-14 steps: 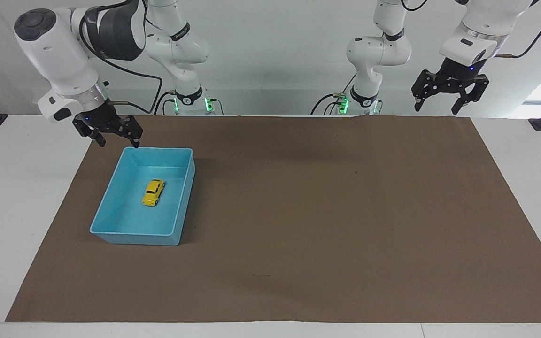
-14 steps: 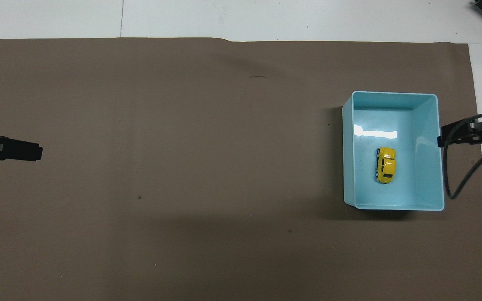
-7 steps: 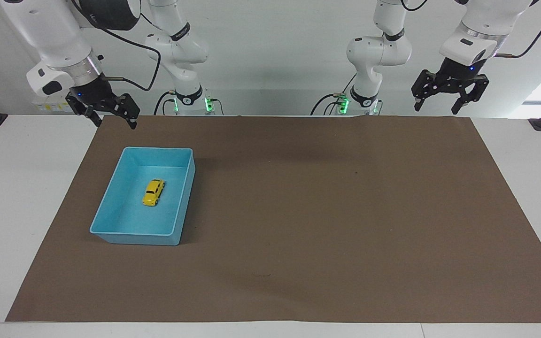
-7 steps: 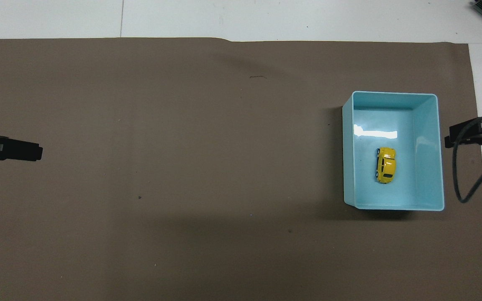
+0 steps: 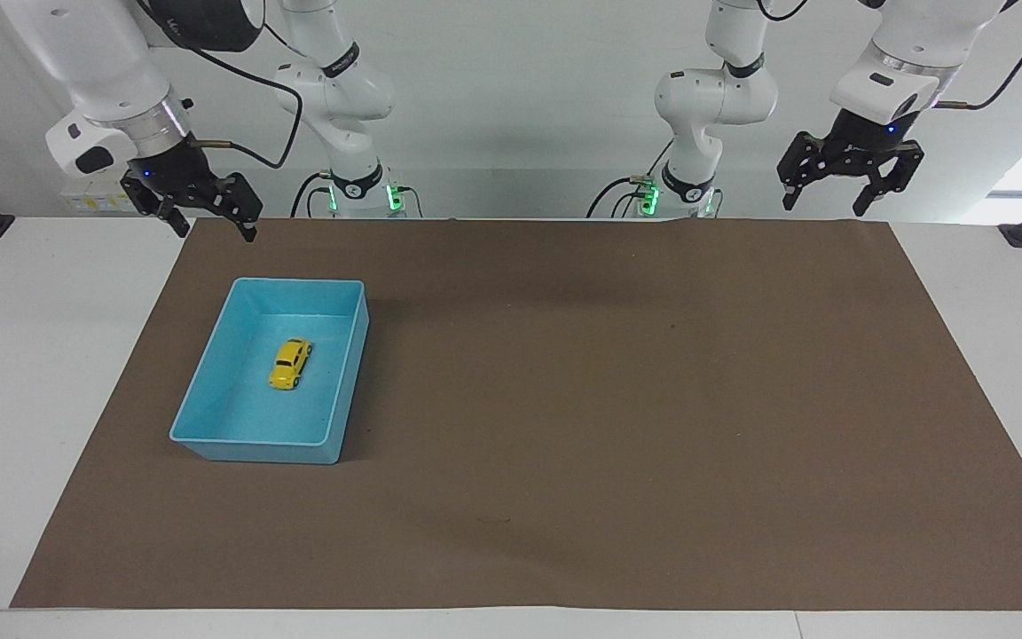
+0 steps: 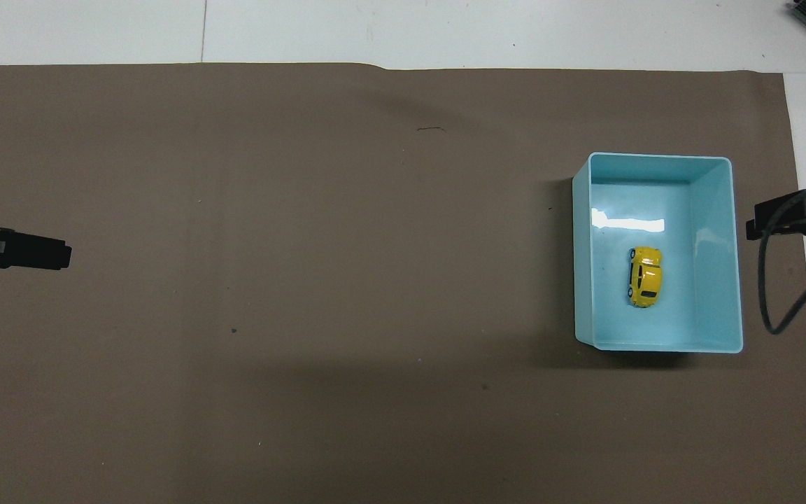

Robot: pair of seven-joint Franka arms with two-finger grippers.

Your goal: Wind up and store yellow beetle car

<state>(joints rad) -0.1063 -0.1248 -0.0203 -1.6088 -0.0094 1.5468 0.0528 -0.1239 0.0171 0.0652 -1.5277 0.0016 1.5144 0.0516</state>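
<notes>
The yellow beetle car [image 5: 289, 364] sits on its wheels inside the blue tray [image 5: 209, 424] toward the right arm's end of the brown mat [image 5: 617, 399]. The right gripper [image 5: 207, 226] and the left gripper [image 5: 830, 202] hang empty, jaws spread, above the mat's opposite short ends.

White table [image 5: 50, 355] — brown mat [image 5: 609, 399] on it — carries blue tray [image 5: 209, 390].

The blue tray [image 6: 714, 231] appeared as smooth, glossy plastic with a bright highlight on its floor. The yellow beetle car [image 6: 646, 276] showed a shiny painted finish. The brown mat [image 5: 617, 399] looked matt and paper-like; the table [image 5: 41, 355] was smooth white.
</notes>
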